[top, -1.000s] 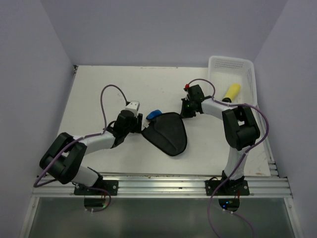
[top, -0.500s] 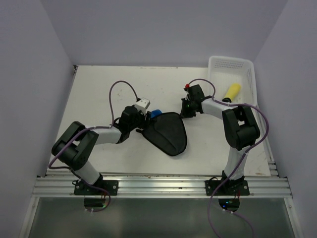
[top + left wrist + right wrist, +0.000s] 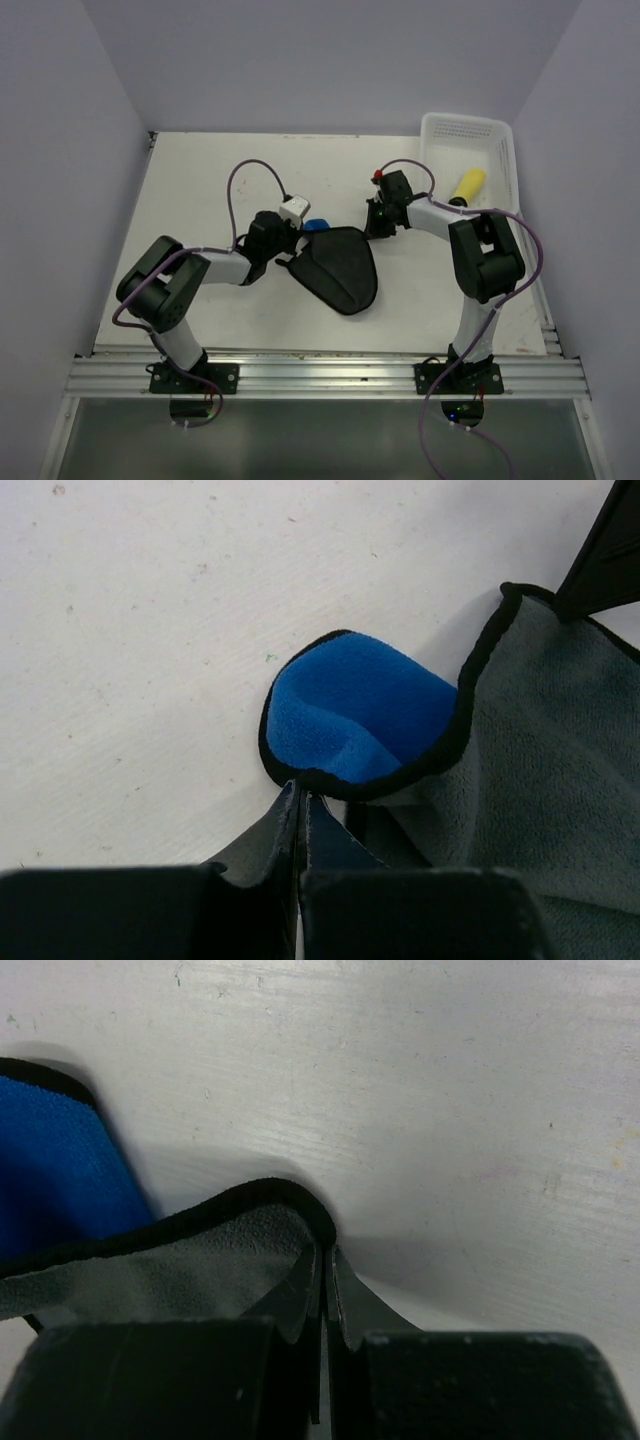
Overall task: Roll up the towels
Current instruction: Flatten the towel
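Observation:
The blue towel [image 3: 340, 268] lies mid-table with its grey underside [image 3: 560, 770] up and a blue flap [image 3: 355, 715] turned over at its far left corner. My left gripper [image 3: 301, 788] is shut on the dark edging just under that flap. My right gripper [image 3: 326, 1252] is shut on the towel's far right corner, where the black edging runs between its fingertips. Seen from above, the left gripper [image 3: 293, 243] and right gripper [image 3: 373, 228] flank the towel's far edge. The yellow towel [image 3: 468, 185] lies rolled in the basket.
A white perforated basket [image 3: 470, 125] stands at the back right corner of the table. Purple cables loop above both arms. Bare white tabletop [image 3: 200, 180] lies to the left and behind the towel, with walls close on three sides.
My left arm swung right to the towel's left corner and its jaws went from open to shut on the edging. The right arm held still.

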